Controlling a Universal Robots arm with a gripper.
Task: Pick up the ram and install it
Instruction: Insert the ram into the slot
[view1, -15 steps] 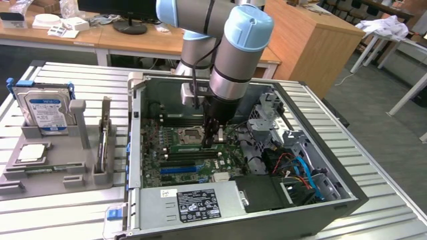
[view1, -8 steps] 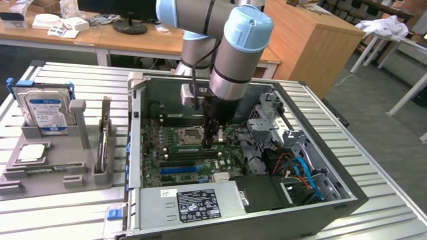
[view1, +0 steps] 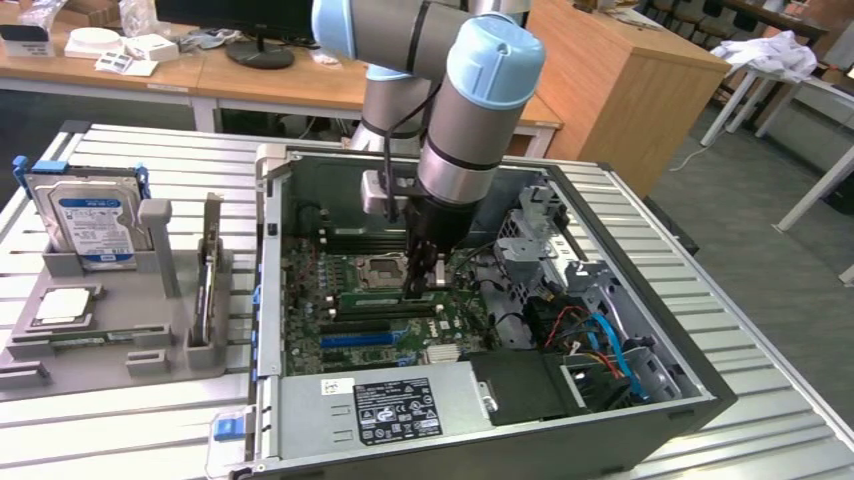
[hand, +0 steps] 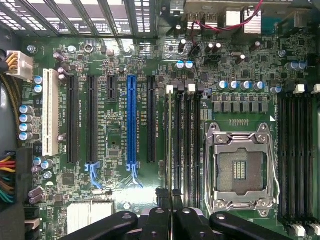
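The ram is a narrow green stick, and my gripper is shut on it inside the open computer case. In the wrist view the ram shows edge-on as a thin line running out from between my black fingers. It lies along a black memory slot just beside the CPU socket. I cannot tell whether it sits in the slot or hovers just over it. The gripper is off-centre on the stick's length.
The motherboard carries a blue expansion slot, black ones and a white one. More memory slots lie past the socket. Outside the case, a grey holder bears a hard drive and a silver chip. Cables crowd the case's right.
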